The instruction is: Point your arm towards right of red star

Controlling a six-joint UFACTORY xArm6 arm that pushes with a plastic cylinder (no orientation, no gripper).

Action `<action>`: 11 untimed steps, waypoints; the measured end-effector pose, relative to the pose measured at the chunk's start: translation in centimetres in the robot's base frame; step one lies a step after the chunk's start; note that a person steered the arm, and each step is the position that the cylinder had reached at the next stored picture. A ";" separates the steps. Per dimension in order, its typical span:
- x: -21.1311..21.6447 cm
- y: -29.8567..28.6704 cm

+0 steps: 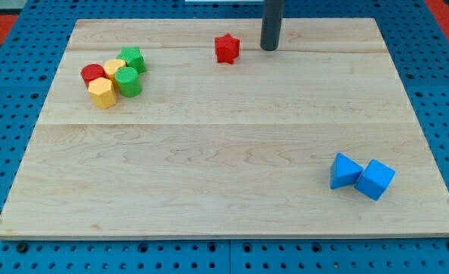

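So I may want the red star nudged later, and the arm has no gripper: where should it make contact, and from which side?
No gripping is possible; my tip can only push. The red star stands alone near the view's top, with my tip just off its right side, not touching. Pressing its right-facing side, centred between points, would likely slide it leftward without spinning.

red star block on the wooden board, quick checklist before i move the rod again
1. Small red star-shaped block in full view near the view's top: ok.
2. My tip is on the view's right of the star: ok.
3. Tip and star apart, bare wood between them: ok.
4. Tip level with the star, not above or below it: ok.
5. Cluster of red, yellow and green blocks far off at the view's left: ok.
6. Two blue blocks far off at the lower right: ok.
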State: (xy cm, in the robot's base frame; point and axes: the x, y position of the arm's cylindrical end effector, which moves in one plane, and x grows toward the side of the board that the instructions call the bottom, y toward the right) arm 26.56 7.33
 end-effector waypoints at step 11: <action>-4.3 -20.4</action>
